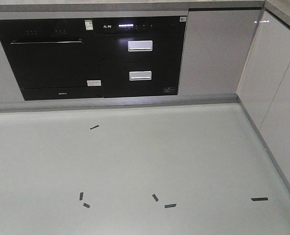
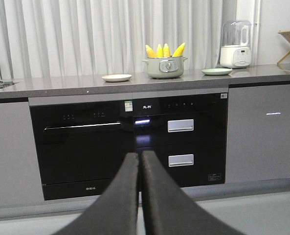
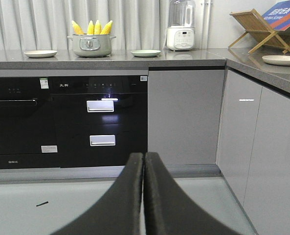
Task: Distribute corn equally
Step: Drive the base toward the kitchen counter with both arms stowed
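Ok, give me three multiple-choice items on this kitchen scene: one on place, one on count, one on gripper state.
1. The corn is: A in the pot; B beside it; C under it.
2. Cobs showing: A two; B four; C six.
3. The left gripper and right gripper are: A both open; B both shut; C one open.
Answers: A, cobs stick up from the pot; B, four tips show; B, each wrist view shows it closed tight.
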Available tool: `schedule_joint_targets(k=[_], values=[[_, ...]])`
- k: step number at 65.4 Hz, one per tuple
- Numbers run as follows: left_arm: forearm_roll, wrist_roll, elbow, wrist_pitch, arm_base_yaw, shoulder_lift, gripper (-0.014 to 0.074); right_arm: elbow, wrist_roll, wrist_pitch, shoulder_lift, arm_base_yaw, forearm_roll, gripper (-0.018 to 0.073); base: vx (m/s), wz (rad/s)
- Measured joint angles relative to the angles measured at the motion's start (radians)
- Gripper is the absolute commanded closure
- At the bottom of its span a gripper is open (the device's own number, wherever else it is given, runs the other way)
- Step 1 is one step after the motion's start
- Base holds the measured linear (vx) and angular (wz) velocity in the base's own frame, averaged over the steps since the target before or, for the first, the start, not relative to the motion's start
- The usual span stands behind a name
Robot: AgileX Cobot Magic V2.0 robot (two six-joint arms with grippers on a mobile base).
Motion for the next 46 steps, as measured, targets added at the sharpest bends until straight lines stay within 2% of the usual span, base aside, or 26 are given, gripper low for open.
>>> schedule_joint_targets(k=[46], values=[[0.000, 0.000, 0.000, 0.000, 0.000, 0.000, 0.0603, 0.000, 0.000, 0.000, 0.000, 0.000, 0.000, 0.0570, 0.03, -0.01]])
